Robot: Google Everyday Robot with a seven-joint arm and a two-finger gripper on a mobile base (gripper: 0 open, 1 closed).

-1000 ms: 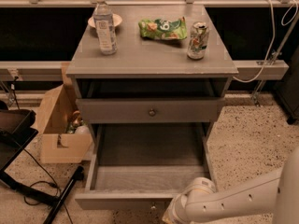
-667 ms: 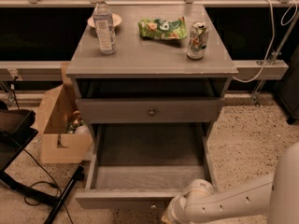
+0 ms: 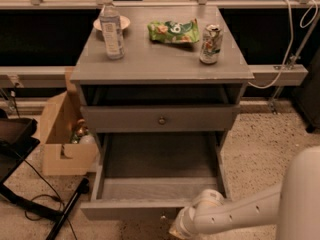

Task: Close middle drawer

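Grey middle drawer open, gripper cut off below.

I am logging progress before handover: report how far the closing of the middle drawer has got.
Done: the approach and the start of the push. The tool sits at the front panel of the middle drawer, right of centre.
In hand: contact with that front, though the touch itself cannot be made out.
Left: most of the push. The drawer stands pulled far out, its grey inside showing, and must go in flush.

Matt grey wooden middle drawer, smooth white plastic gripper at its front
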